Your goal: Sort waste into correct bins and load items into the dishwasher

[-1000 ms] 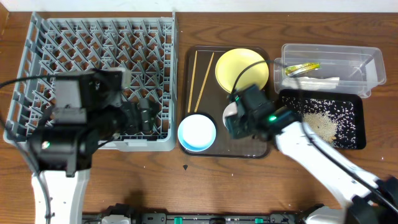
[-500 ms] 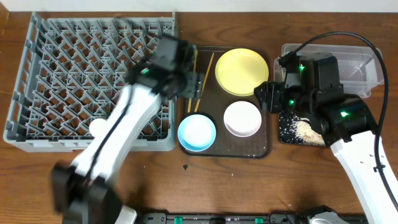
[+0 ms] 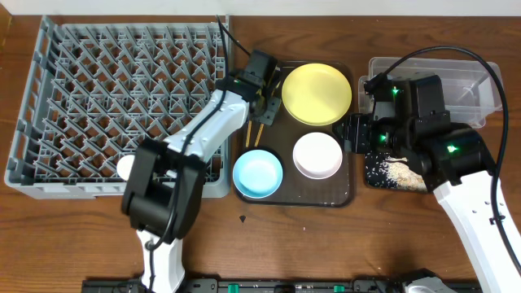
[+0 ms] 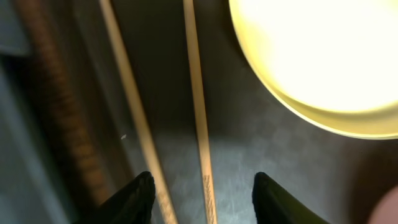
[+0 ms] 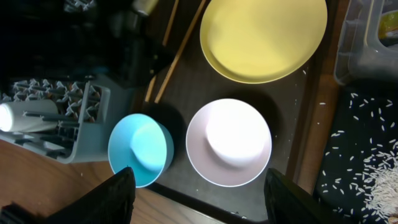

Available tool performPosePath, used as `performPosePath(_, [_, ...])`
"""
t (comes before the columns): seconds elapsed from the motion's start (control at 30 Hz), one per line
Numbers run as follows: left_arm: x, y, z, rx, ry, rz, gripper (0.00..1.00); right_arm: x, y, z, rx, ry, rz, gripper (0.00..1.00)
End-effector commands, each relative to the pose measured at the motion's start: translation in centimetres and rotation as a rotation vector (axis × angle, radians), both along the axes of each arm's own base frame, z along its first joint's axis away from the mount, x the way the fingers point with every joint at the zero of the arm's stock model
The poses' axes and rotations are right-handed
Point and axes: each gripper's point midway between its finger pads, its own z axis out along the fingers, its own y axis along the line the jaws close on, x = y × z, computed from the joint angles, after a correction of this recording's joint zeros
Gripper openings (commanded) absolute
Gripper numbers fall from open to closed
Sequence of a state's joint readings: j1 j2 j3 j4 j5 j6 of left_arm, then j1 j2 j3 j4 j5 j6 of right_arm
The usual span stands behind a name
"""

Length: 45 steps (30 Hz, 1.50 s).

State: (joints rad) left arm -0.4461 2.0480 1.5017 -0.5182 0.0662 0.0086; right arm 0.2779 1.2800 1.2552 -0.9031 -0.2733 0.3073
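Two wooden chopsticks (image 3: 251, 134) lie on the left of the dark brown serving tray (image 3: 326, 191). My left gripper (image 3: 260, 114) is open just above them; in the left wrist view both chopsticks (image 4: 199, 112) run between its jaws (image 4: 205, 202), beside the yellow plate (image 4: 323, 56). My right gripper (image 3: 352, 134) is open and empty; its jaws (image 5: 208, 205) hover at the right edge of the serving tray. The yellow plate (image 3: 317, 94), white bowl (image 3: 317, 155) and blue bowl (image 3: 258, 172) sit on the tray. A small white cup (image 3: 126, 167) lies in the grey dish rack (image 3: 122, 98).
The clear tub (image 3: 464, 89) stands at the back right. In front of it is the black tray (image 3: 378, 171) with rice crumbs (image 5: 379, 186), partly hidden by my right arm. Something green-yellow shows in the tub (image 5: 388, 22). The rack's front corner (image 5: 81, 124) is close to the blue bowl.
My left gripper has swung from over the rack to the chopsticks and lowered onto them. My right gripper moved right, off the white bowl, then stayed nearly still.
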Motion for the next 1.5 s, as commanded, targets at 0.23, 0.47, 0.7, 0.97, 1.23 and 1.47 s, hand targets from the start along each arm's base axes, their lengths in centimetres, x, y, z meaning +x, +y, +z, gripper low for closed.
performPosePath(0.23, [0.0,-1.1,-4.6,0.042,0.050,-0.037,0.38,-0.1,0.0,0.4,0.013,-0.002,-0.005,0.65])
performPosePath(0.47, [-1.4,-1.2,-5.6,0.025,0.100,-0.047,0.10,-0.1,0.1,0.4,0.014,0.000,-0.005,0.64])
performPosePath(0.7, [0.3,-0.3,-0.1,0.000,0.008,0.027,0.08,-0.4,0.0,0.2,0.009,0.016,-0.004,0.61])
performPosePath(0.97, [0.5,1.8,9.3,-0.038,-0.156,0.073,0.08,-0.6,0.2,0.2,0.020,0.021,0.004,0.59])
performPosePath(1.23, [-1.6,10.2,9.9,0.123,-0.087,0.347,0.12,-0.6,0.2,0.2,0.020,0.021,0.004,0.59])
performPosePath(1.47, [-1.3,12.5,6.9,0.146,-0.015,0.423,0.13,-0.5,0.2,0.2,0.020,0.021,0.004,0.59])
